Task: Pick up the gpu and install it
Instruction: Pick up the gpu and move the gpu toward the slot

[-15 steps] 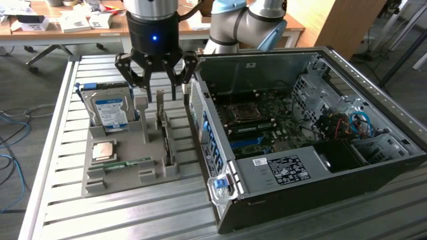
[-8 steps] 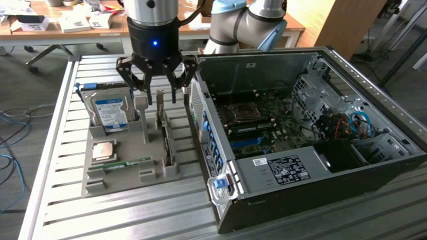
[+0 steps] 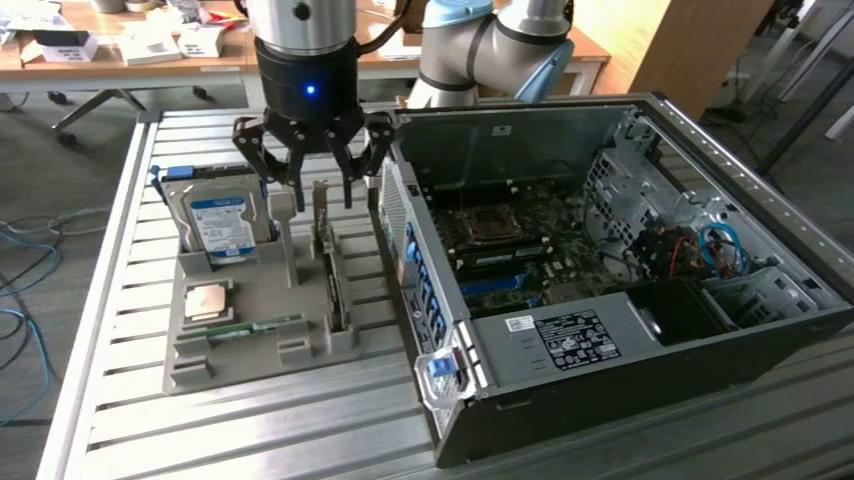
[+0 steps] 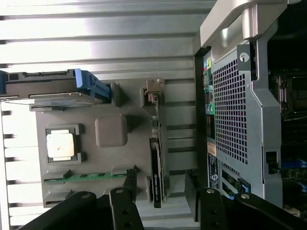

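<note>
One tray holds one gpu, one hard drive, one memory stick.

A grey moulded plastic tray lies on the slatted aluminium table. In it a silver hard drive with blue-white label stands on edge, near a square tan processor chip and a narrow green memory stick. Just beside the tray sits an open black computer case.

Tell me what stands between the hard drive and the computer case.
The gpu stands on edge in the grey tray, between the hard drive and the open computer case. Both the exterior view and the wrist view show this.
</note>
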